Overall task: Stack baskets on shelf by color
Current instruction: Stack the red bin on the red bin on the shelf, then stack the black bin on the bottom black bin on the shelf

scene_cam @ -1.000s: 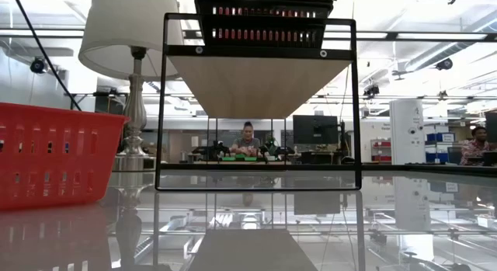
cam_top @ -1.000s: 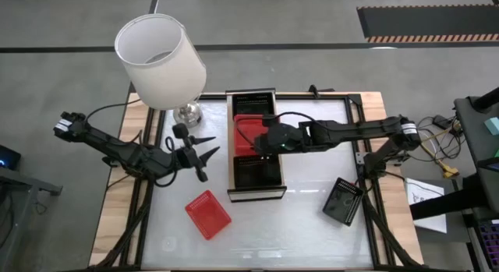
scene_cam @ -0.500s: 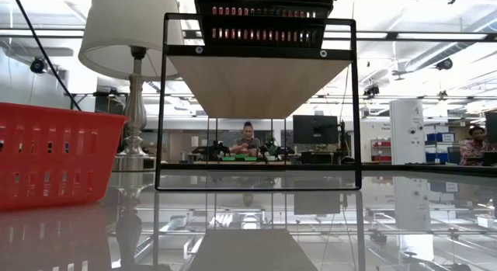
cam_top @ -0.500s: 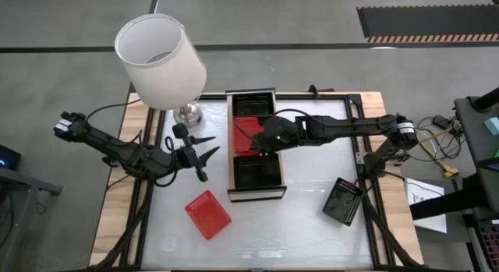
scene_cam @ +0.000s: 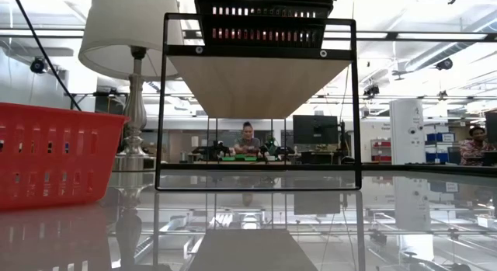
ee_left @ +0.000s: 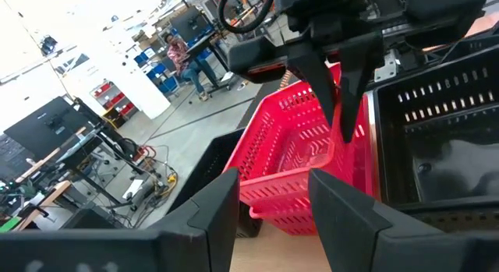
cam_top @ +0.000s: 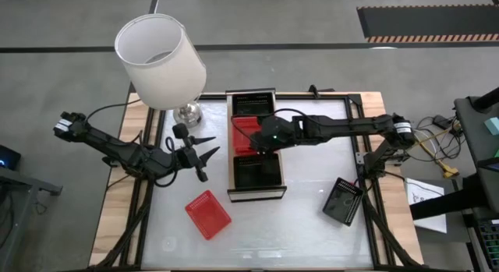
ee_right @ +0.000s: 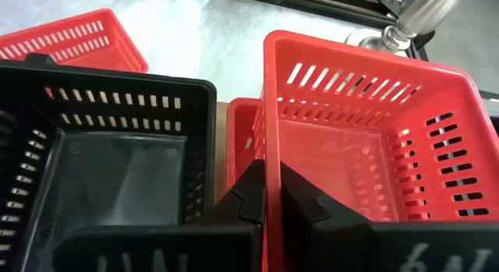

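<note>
Above the shelf, a red basket is being gripped by its rim in the clenched right claw, apparently for nesting onto the red one beneath

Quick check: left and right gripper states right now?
Left gripper: open, holding nothing, beside the shelf.
Right gripper: shut on the rim of the red basket over the shelf.

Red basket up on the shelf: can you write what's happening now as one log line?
right tool: shut on red basket rim | place: over shelf middle | left tool: open, waiting beside shelf
</note>
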Motion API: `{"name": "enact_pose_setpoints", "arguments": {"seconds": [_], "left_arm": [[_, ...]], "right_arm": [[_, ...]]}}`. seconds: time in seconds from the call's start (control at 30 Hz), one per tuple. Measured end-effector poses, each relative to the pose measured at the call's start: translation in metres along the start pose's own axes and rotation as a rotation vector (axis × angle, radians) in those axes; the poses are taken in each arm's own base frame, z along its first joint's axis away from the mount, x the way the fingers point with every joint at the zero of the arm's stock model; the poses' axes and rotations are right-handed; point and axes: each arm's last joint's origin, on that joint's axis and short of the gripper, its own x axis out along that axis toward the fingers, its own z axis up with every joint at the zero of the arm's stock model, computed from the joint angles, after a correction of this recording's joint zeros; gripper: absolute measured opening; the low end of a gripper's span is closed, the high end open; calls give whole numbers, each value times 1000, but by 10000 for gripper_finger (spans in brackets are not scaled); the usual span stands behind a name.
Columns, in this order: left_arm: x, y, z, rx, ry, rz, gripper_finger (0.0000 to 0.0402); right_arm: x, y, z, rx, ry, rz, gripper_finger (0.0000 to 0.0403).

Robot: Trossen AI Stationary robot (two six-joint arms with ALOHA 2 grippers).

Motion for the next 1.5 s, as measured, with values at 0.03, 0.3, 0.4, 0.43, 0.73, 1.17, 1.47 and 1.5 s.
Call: {"name": "enact_pose_setpoints", "arguments": {"seconds": [0.03,0.3,0.4,0.43,0.73,1.17,1.47,1.5], "left_arm": [[0,0,0,2,1,0,138],[0,-1,-1,4,2,0,138],[0,-1,-2,5,3,-1,138],[0,-1,-2,5,3,-1,138],[0,-1,-2,4,3,-1,138],[1,-7,-11,18,10,-36,138],[1,-9,-11,20,-14,-107,138],[1,-9,-11,20,-14,-107,138]], "right_arm": [[1,0,0,0,2,0,9],[2,0,0,1,4,1,28],[2,0,0,12,4,0,52],[2,0,0,14,4,0,61],[-12,-1,3,36,-18,-11,117],[-75,-3,0,111,137,12,87],[-107,5,-27,231,299,22,15],[-111,7,-31,253,323,24,12]]}}
